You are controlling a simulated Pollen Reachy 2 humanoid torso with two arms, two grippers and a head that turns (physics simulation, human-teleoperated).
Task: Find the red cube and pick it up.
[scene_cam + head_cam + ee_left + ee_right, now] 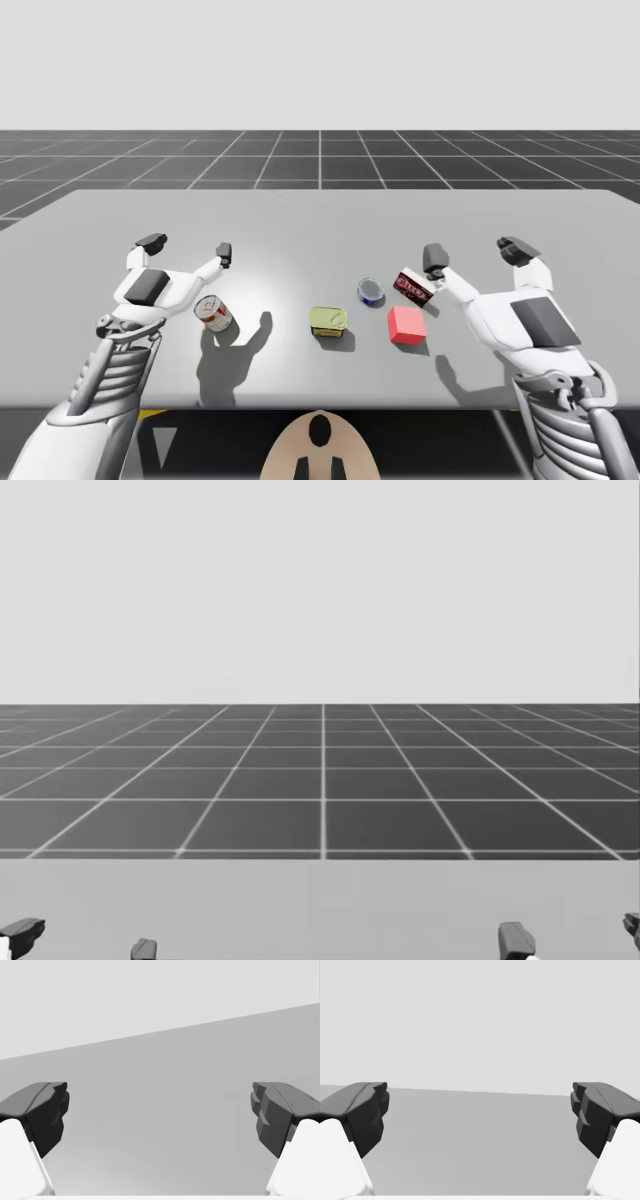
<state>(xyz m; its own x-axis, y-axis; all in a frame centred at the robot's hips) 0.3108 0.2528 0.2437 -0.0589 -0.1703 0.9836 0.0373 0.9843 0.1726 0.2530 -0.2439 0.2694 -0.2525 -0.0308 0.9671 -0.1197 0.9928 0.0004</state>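
Right end effector: released, empty
Left end effector: released, empty
Risk: descending onto red cube may bump neighbouring dark red box

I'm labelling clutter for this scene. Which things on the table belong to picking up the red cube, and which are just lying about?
For the job:
red cube
right gripper, open and the nearer one to the cube

Just lying about:
red-and-white can
yellow-green tin
blue can
dark red box
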